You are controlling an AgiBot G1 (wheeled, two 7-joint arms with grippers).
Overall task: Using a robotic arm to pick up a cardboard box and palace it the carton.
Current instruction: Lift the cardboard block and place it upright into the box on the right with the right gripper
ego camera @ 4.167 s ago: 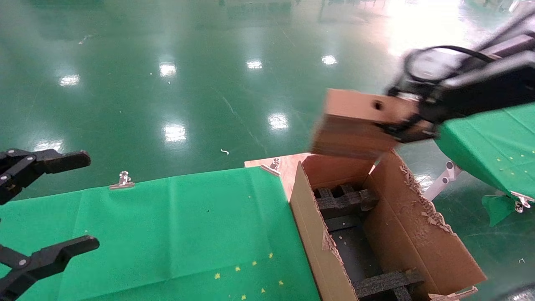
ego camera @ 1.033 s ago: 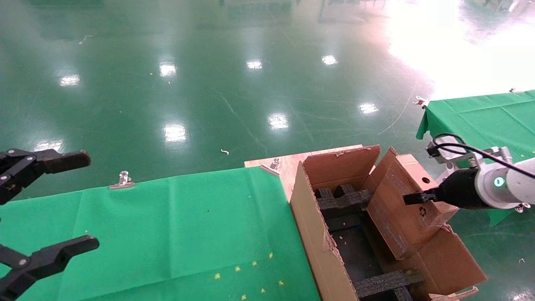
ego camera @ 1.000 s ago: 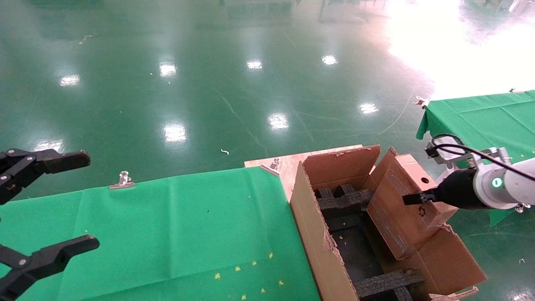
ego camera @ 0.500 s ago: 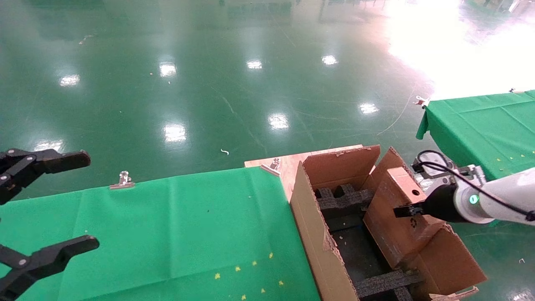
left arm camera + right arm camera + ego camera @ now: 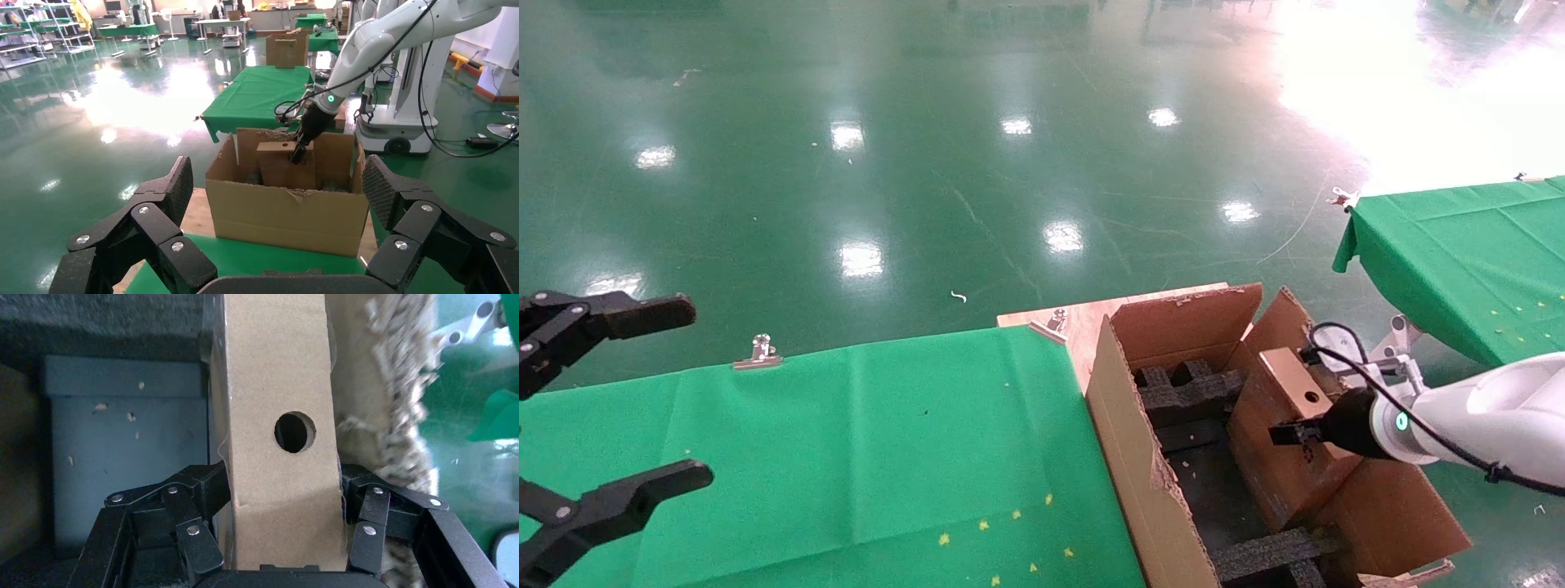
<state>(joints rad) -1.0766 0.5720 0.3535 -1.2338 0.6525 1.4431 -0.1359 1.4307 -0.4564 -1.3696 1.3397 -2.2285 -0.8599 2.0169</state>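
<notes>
Right gripper (image 5: 278,530) clamped on the cardboard box (image 5: 278,416), white robotic arm (image 5: 1491,416) reaching in low, left gripper (image 5: 597,408) parked, fingers spread wide

Lower part of the cardboard box (image 5: 1283,441) hidden inside the carton (image 5: 1140,457); left end effector (image 5: 568,416) cropped.

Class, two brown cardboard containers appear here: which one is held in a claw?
The small closed cardboard box, clamped by the right claw; the big carton stands open, ungripped.

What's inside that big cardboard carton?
Inside the carton are black foam inserts and a dark floor. The right gripper is shut on the small cardboard box, partly lowered in. What lies under that box is hidden.
</notes>
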